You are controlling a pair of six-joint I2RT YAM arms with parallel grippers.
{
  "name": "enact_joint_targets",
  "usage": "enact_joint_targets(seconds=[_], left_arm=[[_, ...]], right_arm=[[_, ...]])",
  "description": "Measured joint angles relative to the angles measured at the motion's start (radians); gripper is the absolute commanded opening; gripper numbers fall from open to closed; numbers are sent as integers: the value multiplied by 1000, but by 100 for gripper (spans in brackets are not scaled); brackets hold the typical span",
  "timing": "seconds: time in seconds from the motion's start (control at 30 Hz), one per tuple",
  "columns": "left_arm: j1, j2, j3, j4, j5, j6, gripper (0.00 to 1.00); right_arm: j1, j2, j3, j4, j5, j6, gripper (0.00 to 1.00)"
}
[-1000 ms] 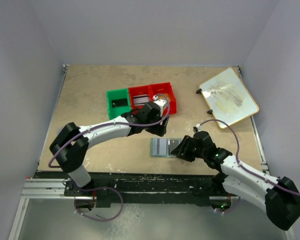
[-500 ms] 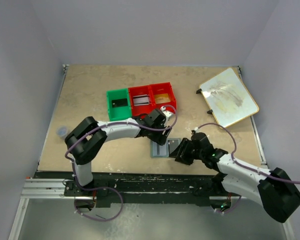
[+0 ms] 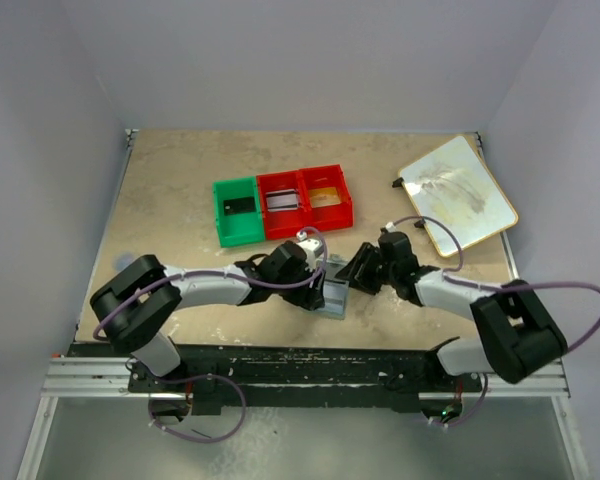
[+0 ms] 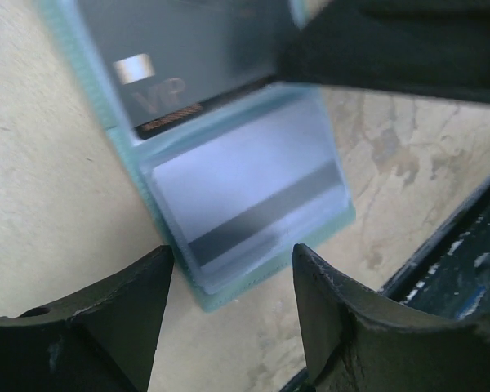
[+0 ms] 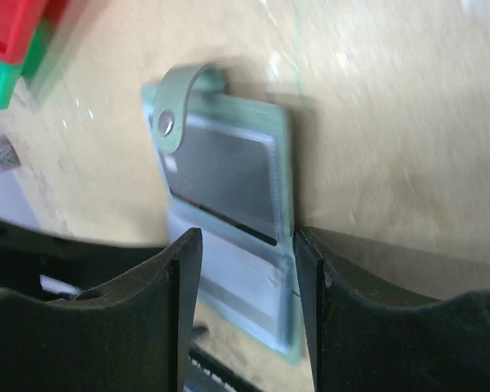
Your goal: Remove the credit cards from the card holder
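Card holder (image 3: pixel 331 293) lies open on tabletop (image 3: pixel 175 190), 2 credit cards (image 4: pixel 245 204) in its pockets; left hand (image 4: pixel 233 260) spread above it, right hand (image 5: pixel 247 238) spread, fingers flanking it.

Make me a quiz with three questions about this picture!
1. Where is the card holder? A in the green bin, B on the cream board, C on the table.
2. How many bins are red? A two, B one, C four.
3. The card holder is: A snapped shut, B open with credit cards inside, C open and empty.
Answers: 1 C, it sits on the table near the front edge. 2 A, two red bins stand side by side. 3 B, the left wrist view shows two credit cards in its pockets.
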Motion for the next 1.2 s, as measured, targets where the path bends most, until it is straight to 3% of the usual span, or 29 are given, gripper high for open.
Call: enact_joint_targets(seconds=[0.4, 0.63, 0.8, 0.93, 1.03, 1.2], left_arm=[[-166, 20, -53, 183, -2, -179, 58], [-190, 0, -51, 143, -63, -190, 58], [-167, -154, -51, -9, -190, -163, 58], [-41, -267, -48, -58, -213, -128, 58], [37, -251, -21, -98, -249, -102, 55], [50, -132, 60, -152, -283, -84, 51]], right_arm=[[-6, 298, 272, -3, -156, -323, 47], [6, 272, 303, -77, -169, -417, 50], [6, 94, 303, -155, -45, -375, 47], [19, 2, 261, -83, -22, -250, 46], [81, -31, 198, -40, 14, -142, 45], [194, -17, 138, -16, 81, 21, 43]])
